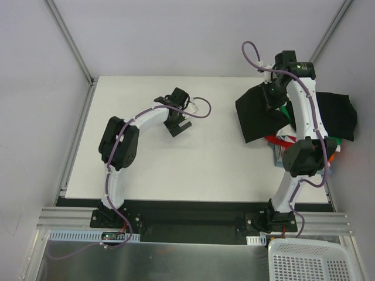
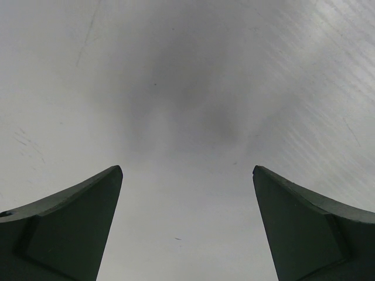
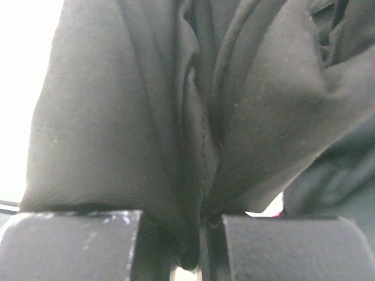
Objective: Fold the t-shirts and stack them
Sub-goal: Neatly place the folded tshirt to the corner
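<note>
At the far right of the worktop (image 1: 205,170), the right gripper (image 3: 202,225) pinches a bunched fold of the limp, light black t-shirt (image 1: 253,120) over the stack of folded coloured tees (image 1: 280,139), cloth probably best taken by hem or shoulder, while the left gripper (image 2: 187,172) hangs wide open and empty.

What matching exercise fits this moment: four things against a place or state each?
Things:
1. left gripper
2. right gripper
3. black t-shirt
4. white basket

Places or states:
A. near right corner, off the table
B. open, nothing between its fingers
C. shut on dark cloth
D. far right, pinched and draped over the coloured shirts

Pairs: 1-B, 2-C, 3-D, 4-A
</note>
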